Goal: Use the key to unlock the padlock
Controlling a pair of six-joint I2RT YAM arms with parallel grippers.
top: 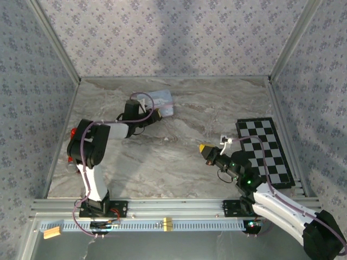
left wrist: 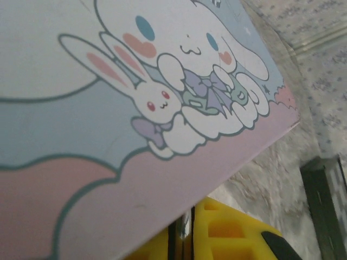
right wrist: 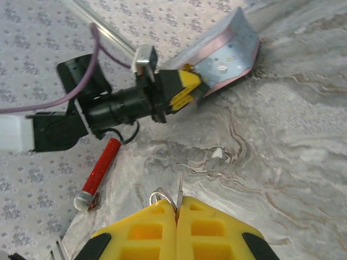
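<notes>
The pastel blue-and-pink cartoon tin (top: 161,101) lies at the back left of the table. My left gripper (top: 153,115) reaches to its near edge. In the left wrist view its yellow fingers (left wrist: 227,227) stand almost together under the tin's lid (left wrist: 108,108), pinching a sliver of grey metal, the padlock (left wrist: 185,223), most of it hidden. In the right wrist view the left gripper (right wrist: 195,89) touches the tin (right wrist: 227,51). My right gripper (top: 204,148) hovers mid-table, shut on the key (right wrist: 179,189), whose blade points towards the tin, its ring (right wrist: 160,195) beside it.
A checkerboard mat (top: 265,151) lies on the right side of the table. A red cylinder (right wrist: 100,170) rests near the left wall. Patterned walls close in the marble table (top: 179,162) on three sides.
</notes>
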